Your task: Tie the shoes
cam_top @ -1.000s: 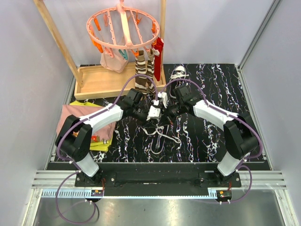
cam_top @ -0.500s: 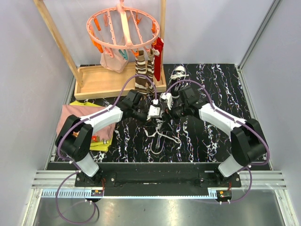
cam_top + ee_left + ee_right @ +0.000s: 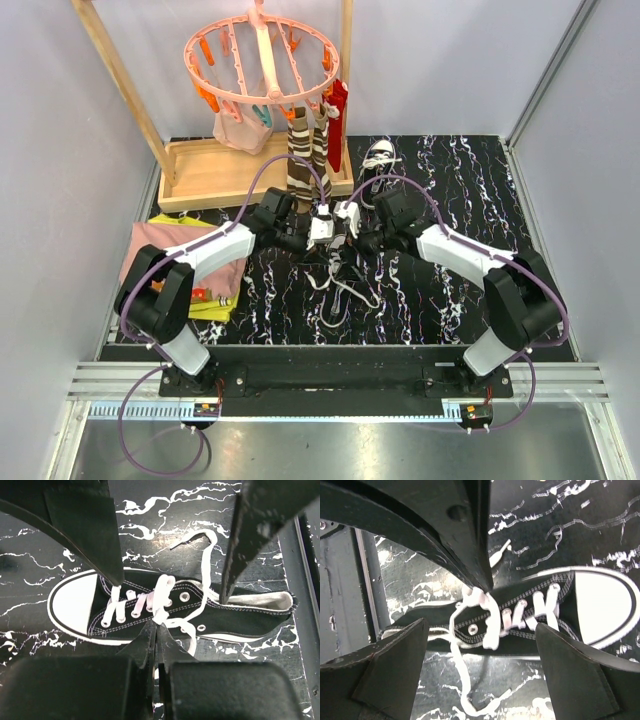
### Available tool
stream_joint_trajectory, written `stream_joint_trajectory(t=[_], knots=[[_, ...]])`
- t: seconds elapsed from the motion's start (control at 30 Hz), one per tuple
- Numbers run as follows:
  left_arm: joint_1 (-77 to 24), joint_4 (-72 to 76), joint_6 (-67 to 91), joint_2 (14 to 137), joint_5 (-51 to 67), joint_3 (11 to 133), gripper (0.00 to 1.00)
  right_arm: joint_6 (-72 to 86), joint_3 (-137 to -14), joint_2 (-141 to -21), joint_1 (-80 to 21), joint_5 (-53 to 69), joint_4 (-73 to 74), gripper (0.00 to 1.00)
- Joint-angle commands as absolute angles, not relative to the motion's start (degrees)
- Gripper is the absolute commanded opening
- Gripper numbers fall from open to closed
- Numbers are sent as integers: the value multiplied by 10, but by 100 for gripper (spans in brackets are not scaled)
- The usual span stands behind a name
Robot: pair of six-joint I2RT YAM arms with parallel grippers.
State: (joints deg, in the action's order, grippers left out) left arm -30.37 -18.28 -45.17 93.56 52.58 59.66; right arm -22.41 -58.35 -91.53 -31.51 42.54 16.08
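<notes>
One black shoe [image 3: 240,612] stands upright on the marbled mat, with its white toe cap [image 3: 70,607] to the left in the left wrist view. My left gripper [image 3: 156,629] is shut on the white lace [image 3: 162,592] over the eyelets. Seen from the right wrist, the lace [image 3: 485,615] bunches at that pinch and a loose end [image 3: 462,680] trails over the mat. My right gripper [image 3: 485,665] stands wide open above the shoe [image 3: 520,587], holding nothing. From above, both grippers, left [image 3: 330,243] and right [image 3: 352,240], meet over this shoe [image 3: 338,268]. A second shoe [image 3: 380,155] sits at the back.
A wooden drying stand with a pink peg hanger [image 3: 262,60] rises at the back left. Brown striped socks [image 3: 303,160] hang just behind the grippers. The stand's wooden base tray [image 3: 220,178] is on the mat. Folded pink and yellow cloth [image 3: 170,262] lies at the left edge.
My right gripper has opened wide and let go of the lace. My left gripper has closed fully on the lace. My left wrist has shifted slightly toward the back.
</notes>
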Motion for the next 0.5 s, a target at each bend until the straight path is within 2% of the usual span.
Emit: stream_joint_trajectory(t=[0.0,0.33,0.47], knots=[[-300,-163,-448,910,549,592,0,-235,-575,-919,-341,398,111,96],[-299,-158,-446,910,553,589,0,-239,-538,-917,-351,352,74,93],[-299,-156,-443,910,554,587,0,-230,-522,-905,-351,355,60,94]])
